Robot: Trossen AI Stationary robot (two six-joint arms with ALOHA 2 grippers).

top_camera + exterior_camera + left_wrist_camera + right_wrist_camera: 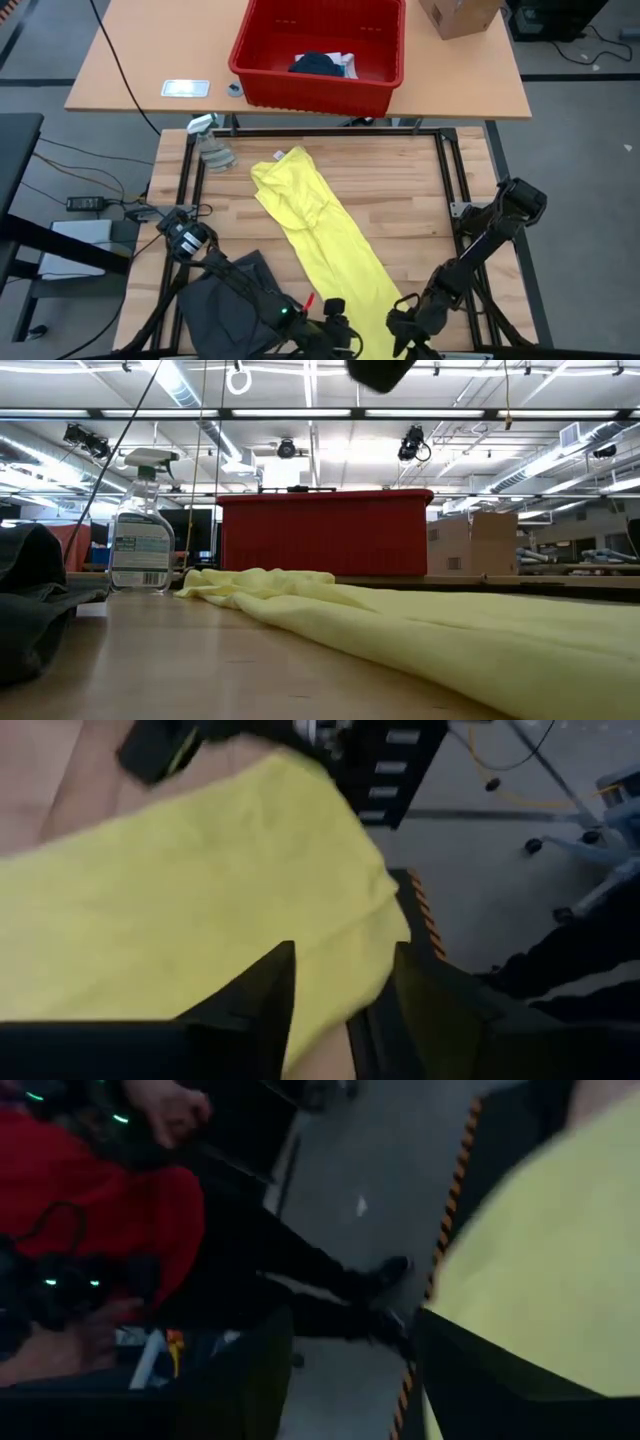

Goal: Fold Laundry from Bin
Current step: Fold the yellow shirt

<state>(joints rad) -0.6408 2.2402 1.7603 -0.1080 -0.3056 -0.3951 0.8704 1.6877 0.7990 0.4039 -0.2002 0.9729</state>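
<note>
At 6 o'clock on the wooden table, both grippers sit at the near end of the yellow garment. The left gripper is just beside the cloth's near-left edge; in its wrist view its 2 fingers stand spread apart, with the yellow hem lying across the gap and nothing pinched between them. The right gripper is at the cloth's near-right corner; its wrist view shows 2 dark fingers parted, the yellow cloth beside one of them, not clamped.

From there the yellow garment runs as a long strip from 6 o'clock up toward 11 o'clock, lying flat. A dark grey garment lies crumpled at 7 o'clock, partly under the left arm. A spray bottle stands at 10 o'clock near the table's far-left corner.

Beyond the far edge, at 12 o'clock, the red bin stands on a second table, with dark blue and white cloth inside. A cardboard box sits at 1 o'clock.
</note>
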